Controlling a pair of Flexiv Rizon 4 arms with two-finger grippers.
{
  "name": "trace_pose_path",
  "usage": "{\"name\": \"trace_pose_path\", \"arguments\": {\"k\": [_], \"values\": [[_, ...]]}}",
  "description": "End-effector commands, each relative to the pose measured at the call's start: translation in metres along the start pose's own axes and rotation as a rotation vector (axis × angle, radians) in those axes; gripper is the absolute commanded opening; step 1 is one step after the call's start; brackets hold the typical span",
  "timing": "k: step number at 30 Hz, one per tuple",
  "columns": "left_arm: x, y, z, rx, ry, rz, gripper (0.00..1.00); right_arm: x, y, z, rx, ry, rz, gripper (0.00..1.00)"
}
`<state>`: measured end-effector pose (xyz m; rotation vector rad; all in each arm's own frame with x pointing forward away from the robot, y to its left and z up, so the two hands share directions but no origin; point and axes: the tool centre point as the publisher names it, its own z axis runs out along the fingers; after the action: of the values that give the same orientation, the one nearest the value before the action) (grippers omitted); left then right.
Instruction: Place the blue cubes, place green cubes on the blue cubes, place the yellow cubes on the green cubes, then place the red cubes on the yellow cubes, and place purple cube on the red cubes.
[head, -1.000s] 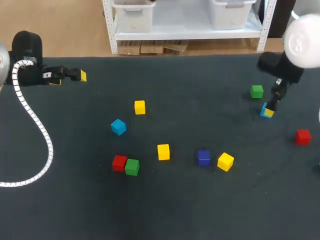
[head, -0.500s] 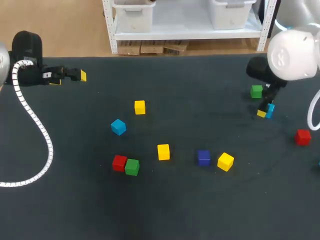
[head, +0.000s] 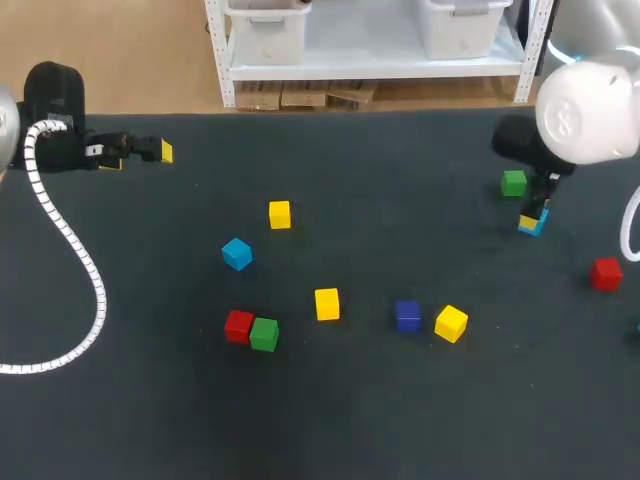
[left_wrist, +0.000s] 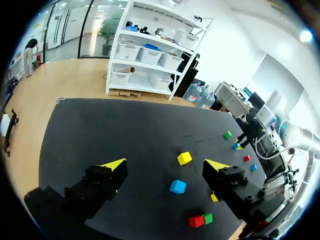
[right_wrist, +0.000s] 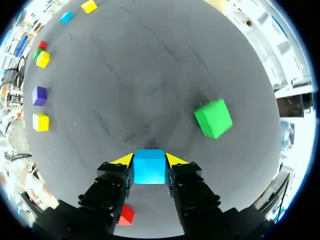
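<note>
Two arms reach over the dark desk. The right arm comes in from the far right corner and bends down steeply, so that the right hand points at the desk. Its two yellow-tipped fingers pinch a light blue cube from both sides. I cannot tell whether this cube touches the desk. A green cube lies near it, toward the far edge, and a red cube sits closer to the right edge.

The left arm stays at the far left corner, held well above the desk. The left hand is spread wide, with nothing between its fingers.

In the middle of the desk are a second light blue cube, a far yellow cube, a middle yellow cube, a purple cube and a tilted yellow cube. A second red cube touches a second green cube.
</note>
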<state>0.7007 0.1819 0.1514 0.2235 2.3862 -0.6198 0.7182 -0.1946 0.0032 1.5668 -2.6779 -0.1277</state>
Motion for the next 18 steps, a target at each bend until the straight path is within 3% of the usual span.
{"name": "trace_pose_path", "arguments": {"k": [1,11,18], "values": [[0.001,0.002,0.0,0.011,-0.006,0.002,1.0,-0.01,0.024,-0.019,0.003,-0.027,-0.054,0.0],[0.001,0.002,0.0,0.011,-0.006,0.002,1.0,-0.069,0.079,-0.012,0.002,-0.024,-0.293,0.0],[0.001,0.002,0.0,0.011,-0.006,0.002,1.0,-0.102,0.086,0.002,0.015,0.017,-0.455,0.0]]}}
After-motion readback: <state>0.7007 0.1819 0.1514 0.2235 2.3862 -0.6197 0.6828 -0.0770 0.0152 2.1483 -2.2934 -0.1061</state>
